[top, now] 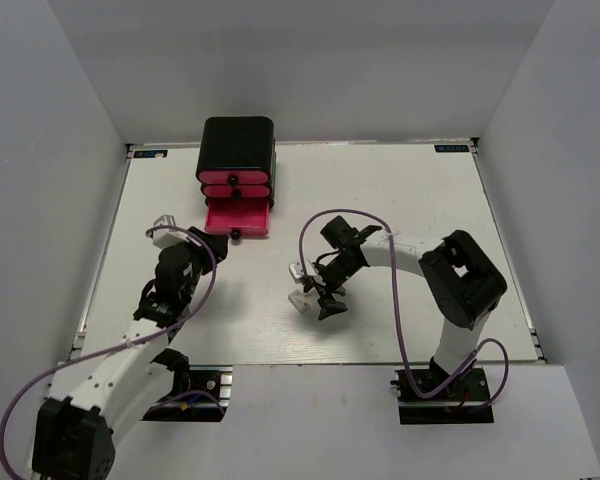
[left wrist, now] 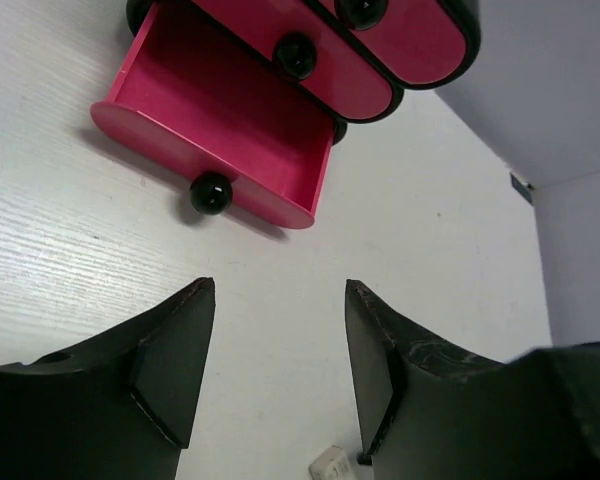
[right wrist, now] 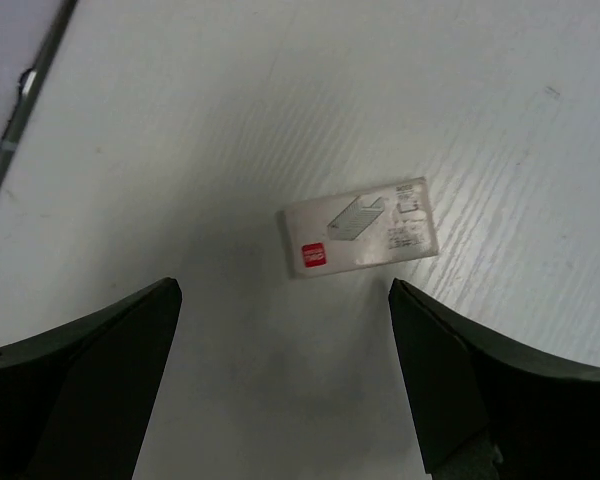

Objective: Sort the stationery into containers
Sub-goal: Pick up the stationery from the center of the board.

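Observation:
The black box [top: 237, 135] stands at the far side with three pink drawers. The bottom drawer [top: 237, 218] is pulled out, and its inside [left wrist: 230, 115] shows nothing in it. My left gripper [left wrist: 279, 285] is open and empty, raised over the table just in front of that drawer [top: 216, 247]. A small whitish block [left wrist: 330, 465] lies by its right finger. My right gripper [right wrist: 283, 288] is open and empty at mid-table [top: 316, 294]. A whitish-grey block with a red mark [right wrist: 360, 231] lies flat just ahead of its fingers. The coloured pieces are out of view.
The two upper drawers [left wrist: 380, 60] are shut. White walls close in the table on the left, right and far sides. A purple cable [top: 345, 215] loops over the right arm.

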Action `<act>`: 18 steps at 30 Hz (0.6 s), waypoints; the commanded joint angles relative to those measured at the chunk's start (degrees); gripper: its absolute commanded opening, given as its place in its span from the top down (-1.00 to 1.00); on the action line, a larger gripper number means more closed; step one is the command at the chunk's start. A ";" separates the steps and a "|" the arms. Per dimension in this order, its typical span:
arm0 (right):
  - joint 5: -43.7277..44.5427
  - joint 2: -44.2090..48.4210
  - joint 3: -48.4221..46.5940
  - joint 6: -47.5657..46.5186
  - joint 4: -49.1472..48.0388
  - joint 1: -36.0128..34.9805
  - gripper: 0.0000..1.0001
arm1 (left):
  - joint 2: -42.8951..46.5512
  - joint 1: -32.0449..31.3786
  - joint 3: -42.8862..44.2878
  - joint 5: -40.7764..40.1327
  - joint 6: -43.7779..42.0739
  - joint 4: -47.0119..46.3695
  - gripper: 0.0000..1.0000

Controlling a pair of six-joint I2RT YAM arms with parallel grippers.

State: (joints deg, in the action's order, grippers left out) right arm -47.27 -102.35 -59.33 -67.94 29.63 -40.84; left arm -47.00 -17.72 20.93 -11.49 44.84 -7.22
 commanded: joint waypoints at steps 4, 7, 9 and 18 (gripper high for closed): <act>4.63 -2.68 -5.71 2.28 -5.81 -2.23 -0.81 | 9.20 -0.04 -1.42 -1.87 3.41 10.73 -0.29; 6.65 -3.91 -6.59 2.98 -7.21 -3.10 -0.81 | 10.97 -0.04 -1.42 -2.40 3.41 12.67 -0.29; 7.53 -5.31 -7.29 2.56 -6.69 -3.54 -0.81 | 11.58 -0.04 -1.94 -2.40 4.03 13.20 -0.29; 7.54 -7.17 -8.08 -0.26 -2.38 -5.56 -0.81 | 12.11 -0.04 -2.99 -2.40 4.55 13.73 -0.29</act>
State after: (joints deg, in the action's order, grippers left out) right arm -40.14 -109.49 -66.63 -66.74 24.84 -45.30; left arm -35.73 -17.72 19.05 -13.10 48.82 5.65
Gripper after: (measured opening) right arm 0.905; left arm 0.646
